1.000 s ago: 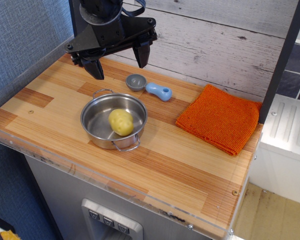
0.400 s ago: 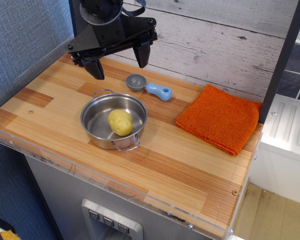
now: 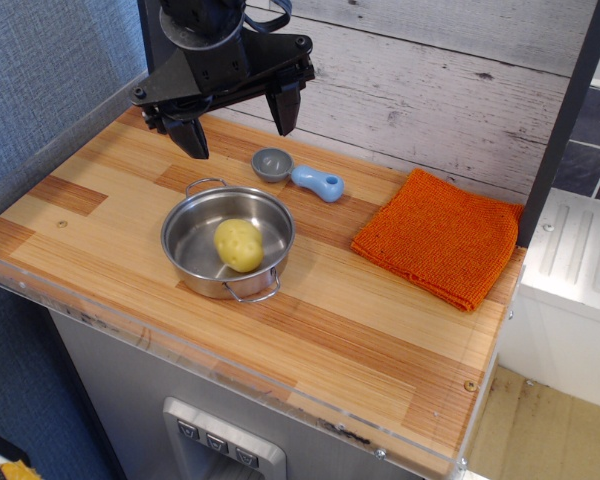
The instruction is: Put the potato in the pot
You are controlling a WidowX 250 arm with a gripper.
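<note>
Gripper fingers spread wide, empty, above back of counter. Potato well below and apart, inside pot, right of its centre. Pot on wooden counter. Grey-blue scoop behind pot; orange cloth at right. Plank wall behind.

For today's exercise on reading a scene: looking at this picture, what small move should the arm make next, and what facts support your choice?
Probably just a small retreat up and back, with no new grasp. The potato already lies inside the pot, apart from the tool, which hangs open and empty above the counter behind the pot. Nothing seems left to carry, and the scoop and orange cloth lie off to the side.
</note>
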